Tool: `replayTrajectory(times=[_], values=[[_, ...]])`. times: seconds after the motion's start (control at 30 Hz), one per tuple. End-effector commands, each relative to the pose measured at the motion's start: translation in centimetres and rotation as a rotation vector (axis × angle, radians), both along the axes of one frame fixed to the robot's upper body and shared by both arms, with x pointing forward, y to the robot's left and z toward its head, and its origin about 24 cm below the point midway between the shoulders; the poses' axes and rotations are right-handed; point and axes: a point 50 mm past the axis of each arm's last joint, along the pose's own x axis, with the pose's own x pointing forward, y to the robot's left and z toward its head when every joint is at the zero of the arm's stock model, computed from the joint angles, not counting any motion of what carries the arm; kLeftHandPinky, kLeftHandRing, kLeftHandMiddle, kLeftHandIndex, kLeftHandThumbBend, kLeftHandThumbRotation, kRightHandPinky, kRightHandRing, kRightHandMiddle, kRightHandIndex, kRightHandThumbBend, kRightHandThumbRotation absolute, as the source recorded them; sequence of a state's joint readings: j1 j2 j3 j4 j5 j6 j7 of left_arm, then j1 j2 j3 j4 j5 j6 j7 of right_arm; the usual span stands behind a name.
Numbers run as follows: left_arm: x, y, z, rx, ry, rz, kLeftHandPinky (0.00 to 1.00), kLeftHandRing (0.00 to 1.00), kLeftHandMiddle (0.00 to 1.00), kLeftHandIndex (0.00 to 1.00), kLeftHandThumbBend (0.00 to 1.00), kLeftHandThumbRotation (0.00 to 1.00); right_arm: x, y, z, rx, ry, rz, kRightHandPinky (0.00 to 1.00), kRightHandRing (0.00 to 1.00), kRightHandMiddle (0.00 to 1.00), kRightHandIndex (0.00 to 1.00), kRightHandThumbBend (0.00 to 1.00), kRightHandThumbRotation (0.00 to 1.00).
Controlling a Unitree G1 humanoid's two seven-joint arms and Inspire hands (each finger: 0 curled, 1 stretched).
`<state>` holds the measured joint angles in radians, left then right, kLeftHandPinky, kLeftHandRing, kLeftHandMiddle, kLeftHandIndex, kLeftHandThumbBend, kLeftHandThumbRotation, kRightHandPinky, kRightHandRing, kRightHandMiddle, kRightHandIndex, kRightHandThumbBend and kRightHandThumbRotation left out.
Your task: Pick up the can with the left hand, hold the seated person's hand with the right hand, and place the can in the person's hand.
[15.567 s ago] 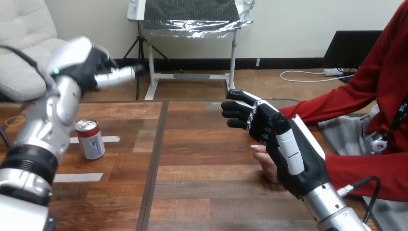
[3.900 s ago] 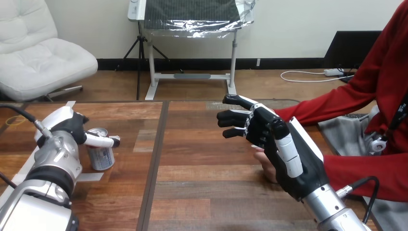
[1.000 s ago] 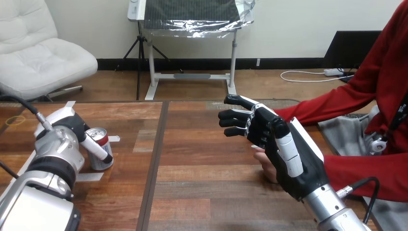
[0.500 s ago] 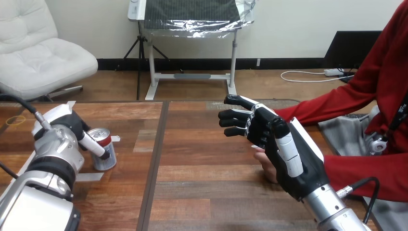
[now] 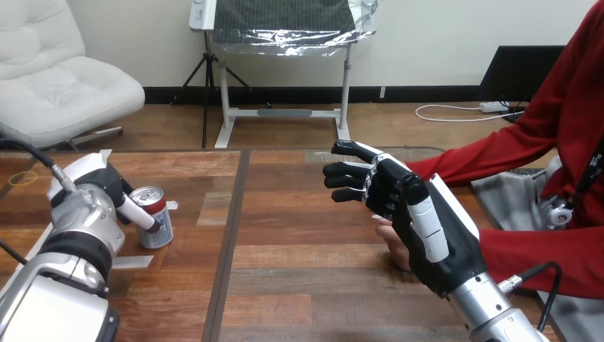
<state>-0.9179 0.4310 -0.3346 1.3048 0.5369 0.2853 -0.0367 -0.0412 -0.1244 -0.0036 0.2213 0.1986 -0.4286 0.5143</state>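
- Can [image 5: 160,225] sits at the 9 o'clock side of the table [image 5: 299,249], leaning slightly, its base on or barely off the wood; I cannot tell which.
- The left hand [image 5: 103,184] is pressed against the can's 9 o'clock side. Its thumb [image 5: 139,213] is curled across the near face, so the hand is grasping the can. The fingers on the far side are hidden, so the depth of the wrap is unknown.
- The step in hand looks like securing and lifting the can. I would settle the grip first, since a lean suggests uneven pressure and a thin-walled can may pivot or dent.
- To do it well, squeeze at mid-body rather than near the rim, then lift straight up before swinging toward 3 o'clock.
- Keep the can's top level during the carry, because I cannot see whether it is sealed.
- The right hand [image 5: 402,203] waits at the 3 o'clock side, well apart from the can. Its fingers [image 5: 345,174] are loosely bent toward 9 o'clock and are closed on nothing I can see.
- The person's hand [image 5: 392,239] shows just at the 7 o'clock edge of the right hand's palm. It is well below that palm, near the table top, and no robot finger is visibly wrapped round it.
- The support hold seems not yet made, so it should be finished gently before the can arrives.
- The can should come in from 9 o'clock, low and slow, clear of the right hand's bent fingers.
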Motion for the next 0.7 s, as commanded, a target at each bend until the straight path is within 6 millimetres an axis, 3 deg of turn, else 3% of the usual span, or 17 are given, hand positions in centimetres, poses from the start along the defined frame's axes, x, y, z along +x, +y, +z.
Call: replayTrajectory(times=[0.0, 0.67], values=[[1.65, -0.46, 3.19, 0.020, -0.118, -0.031, 0.16, 0.26, 0.37, 0.74, 0.67, 0.00, 1.19, 0.17, 2.38, 0.004, -0.102, 0.011, 0.73, 0.76, 0.76, 0.83, 0.82, 1.00], [1.56, -0.32, 3.10, 0.041, -0.130, -0.024, 0.13, 0.21, 0.33, 0.82, 0.57, 0.00, 1.16, 0.18, 2.38, 0.000, -0.100, 0.008, 0.73, 0.76, 0.76, 0.83, 0.81, 1.00]])
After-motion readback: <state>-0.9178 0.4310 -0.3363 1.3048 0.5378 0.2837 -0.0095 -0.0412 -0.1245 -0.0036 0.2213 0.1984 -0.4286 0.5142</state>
